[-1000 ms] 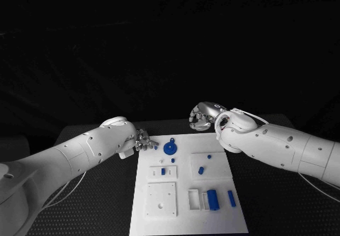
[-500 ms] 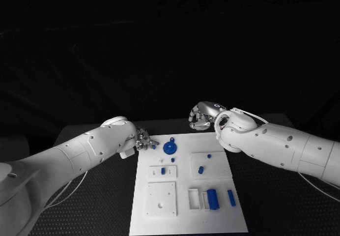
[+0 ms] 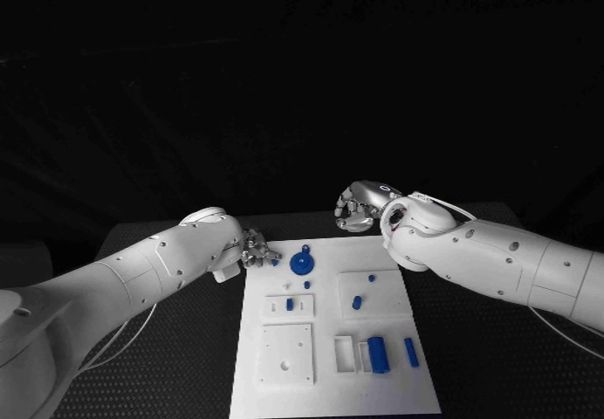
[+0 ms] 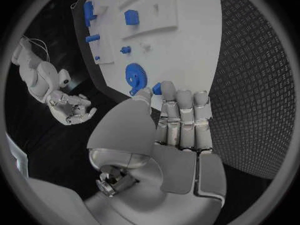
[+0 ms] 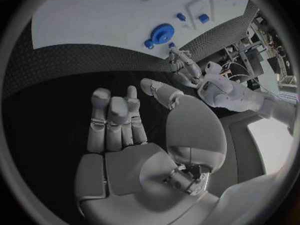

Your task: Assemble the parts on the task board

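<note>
The white task board (image 3: 333,384) lies in the middle of the table. A blue gear (image 3: 302,262) sits near its far left corner, with small blue pegs (image 3: 356,302) and blue blocks (image 3: 376,353) farther along. My left hand (image 3: 258,249) is at the board's far left edge, beside the gear, and is part open, holding nothing, with a small blue piece (image 4: 157,88) at its fingertips. The gear (image 4: 136,76) lies just past those fingertips. My right hand (image 3: 359,207) hovers beyond the board's far edge, its fingers (image 5: 112,115) apart and holding nothing.
Black textured table (image 3: 504,349) surrounds the board on both sides. White raised plates (image 3: 287,353) with slots and holes sit on the board's left and middle. A narrow blue bar (image 3: 412,351) lies near the right edge.
</note>
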